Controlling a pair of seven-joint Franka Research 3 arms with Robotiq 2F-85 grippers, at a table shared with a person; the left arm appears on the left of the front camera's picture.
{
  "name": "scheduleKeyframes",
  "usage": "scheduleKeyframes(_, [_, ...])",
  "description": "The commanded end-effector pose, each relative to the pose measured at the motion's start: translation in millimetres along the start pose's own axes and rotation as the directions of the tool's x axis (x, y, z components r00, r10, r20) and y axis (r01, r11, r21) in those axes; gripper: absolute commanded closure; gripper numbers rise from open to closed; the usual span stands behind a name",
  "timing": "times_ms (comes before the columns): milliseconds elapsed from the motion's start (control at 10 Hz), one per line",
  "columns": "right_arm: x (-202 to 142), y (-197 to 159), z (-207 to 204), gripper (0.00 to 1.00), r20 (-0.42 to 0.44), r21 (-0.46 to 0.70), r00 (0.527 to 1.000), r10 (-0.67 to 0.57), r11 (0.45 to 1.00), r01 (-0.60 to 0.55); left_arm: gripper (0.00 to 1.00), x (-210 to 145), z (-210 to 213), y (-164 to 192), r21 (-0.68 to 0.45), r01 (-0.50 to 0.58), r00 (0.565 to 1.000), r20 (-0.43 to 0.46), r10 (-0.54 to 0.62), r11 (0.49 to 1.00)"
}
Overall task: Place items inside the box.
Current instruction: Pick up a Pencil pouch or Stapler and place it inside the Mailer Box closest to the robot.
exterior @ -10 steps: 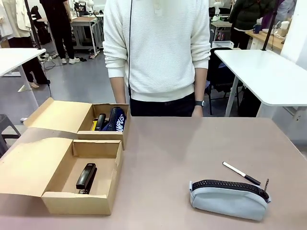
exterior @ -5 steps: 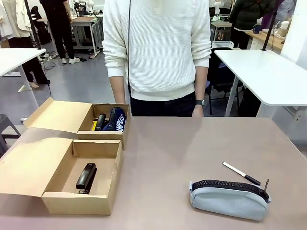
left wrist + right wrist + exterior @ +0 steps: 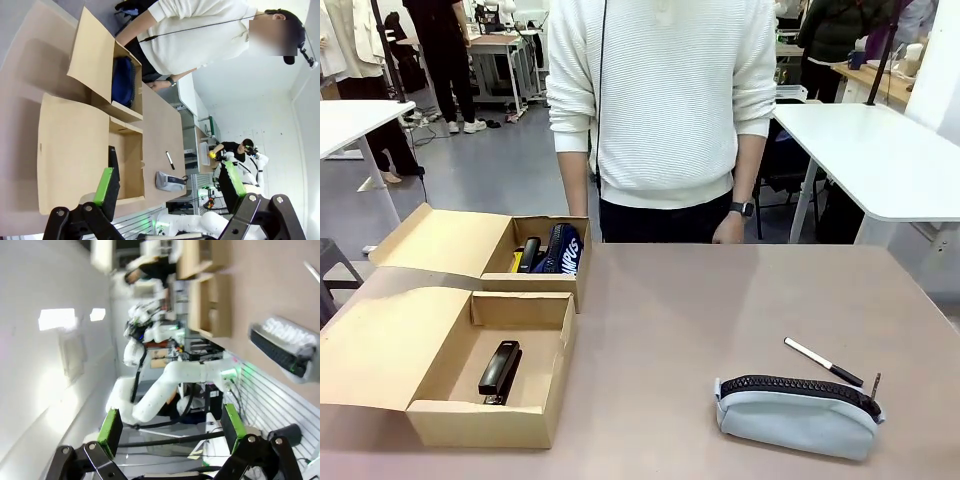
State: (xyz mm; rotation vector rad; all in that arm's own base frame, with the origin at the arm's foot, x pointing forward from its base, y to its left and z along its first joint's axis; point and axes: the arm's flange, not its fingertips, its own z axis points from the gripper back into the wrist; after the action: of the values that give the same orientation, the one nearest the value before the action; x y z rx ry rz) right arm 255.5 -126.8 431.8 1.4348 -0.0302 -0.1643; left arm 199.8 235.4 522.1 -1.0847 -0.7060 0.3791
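Observation:
Two open cardboard boxes sit at the table's left. The near box (image 3: 490, 420) (image 3: 127, 167) holds a black stapler (image 3: 500, 368) (image 3: 113, 160). The far box (image 3: 548, 285) (image 3: 95, 55) holds a navy blue pouch (image 3: 560, 250) (image 3: 124, 80) beside a dark item and a bit of yellow. A grey pencil case (image 3: 798, 415) (image 3: 169, 181) (image 3: 282, 352) lies front right, with a black-and-white marker pen (image 3: 823, 361) (image 3: 170, 160) just behind it. My left gripper (image 3: 168, 175) is open, high above the table's left side. My right gripper (image 3: 171, 422) is open and empty, off the table.
A person in a white sweater (image 3: 665, 100) stands at the far edge, hands down by the table rim. The boxes' lids (image 3: 380, 340) are folded open to the left. Bare tabletop (image 3: 700, 310) spans the middle. My other arm's white links (image 3: 165, 385) show in the right wrist view.
The person has shifted slightly to the right. Nothing on the table has moved.

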Motion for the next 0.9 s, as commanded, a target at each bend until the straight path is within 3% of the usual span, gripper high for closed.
scheduleKeyframes(0, [50.3,19.3,-50.5,0.0,-0.013,-0.267,0.998,-0.067,0.962,0.061,0.0,-0.4,-0.4,-1.9,-0.02,0.019,1.0,0.01,-0.019,1.0])
scheduleKeyframes(100, [56.3,46.9,-52.4,0.0,-0.006,-0.371,0.996,0.089,0.925,-0.085,0.0,-0.4,-0.4,-1.9,-0.02,0.019,1.0,0.01,-0.019,1.0])
scheduleKeyframes(200, [54.8,65.8,-63.5,0.0,-0.174,-0.511,0.971,0.163,0.828,-0.231,0.0,-0.4,-0.4,-1.9,-0.02,0.019,1.0,0.01,-0.019,1.0])
scheduleKeyframes(300, [46.8,74.5,-65.8,0.0,-0.276,-0.539,0.933,0.232,0.766,-0.35,0.0,-0.4,-0.4,-1.9,-0.02,0.019,1.0,0.01,-0.019,1.0])
scheduleKeyframes(400, [37.1,72.0,-38.3,0.0,-0.205,-0.392,0.937,0.283,0.854,-0.343,0.0,-0.4,-0.4,-1.9,-0.02,0.019,1.0,0.01,-0.019,1.0])
scheduleKeyframes(500, [24.3,59.2,18.8,0.0,-0.149,-0.312,0.947,0.285,0.895,-0.319,0.0,-0.4,-0.4,-1.9,-0.02,0.019,1.0,0.01,-0.019,1.0])
scheduleKeyframes(600, [7.8,43.8,72.5,0.0,-0.187,-0.328,0.933,0.306,0.876,-0.353,0.0,-0.4,-0.4,-1.9,-0.02,0.019,1.0,0.01,-0.019,1.0])
scheduleKeyframes(700, [-5.5,22.8,118.4,0.0,-0.155,-0.315,0.953,0.261,0.901,-0.298,0.0,-0.4,-0.4,-1.9,-0.02,0.019,1.0,0.01,-0.019,1.0])
scheduleKeyframes(800, [-18.5,-3.3,149.9,0.0,-0.029,-0.266,0.977,0.213,0.94,-0.213,0.0,-0.4,-0.4,-1.9,-0.02,0.019,1.0,0.01,-0.019,1.0])
